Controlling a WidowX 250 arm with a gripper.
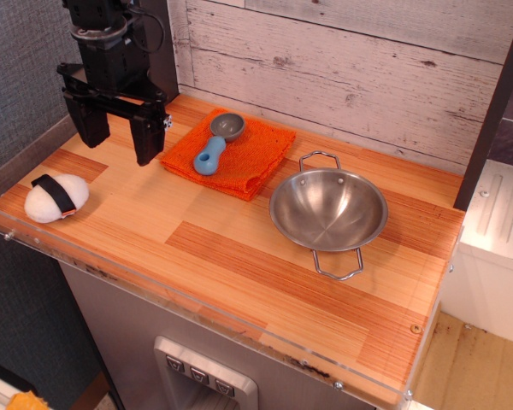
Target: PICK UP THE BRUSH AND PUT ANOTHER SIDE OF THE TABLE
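Note:
The toy sushi is a white egg-shaped lump with a black band and a small orange-red spot. It lies at the front left corner of the striped wooden table (239, 248). My black gripper (120, 143) hangs open and empty over the back left of the table. It is above and behind the toy sushi, well apart from it, and just left of the orange cloth.
A folded orange cloth (248, 162) at the back holds a blue-handled scoop (214, 147). A steel bowl (327, 212) with two wire handles stands at the middle right. A dark post (156, 51) stands behind my gripper. A clear plastic rim (197, 312) runs along the front edge.

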